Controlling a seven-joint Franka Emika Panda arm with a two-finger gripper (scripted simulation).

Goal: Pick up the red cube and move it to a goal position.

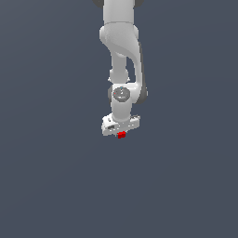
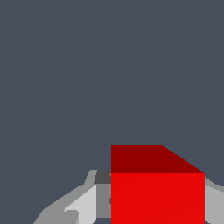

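Observation:
The red cube [image 1: 122, 135] shows just below the white hand of my arm in the exterior view. My gripper [image 1: 121, 133] points down over the dark grey floor, and the hand hides most of the fingers. In the wrist view the red cube [image 2: 157, 192] fills the space between the two grey fingers [image 2: 83, 203]. One finger presses each side of the cube, so my gripper [image 2: 151, 199] is shut on it. I cannot tell how high the cube is above the floor.
A plain dark grey surface [image 1: 56, 176] fills both views around the arm. No other objects, edges or goal marker show.

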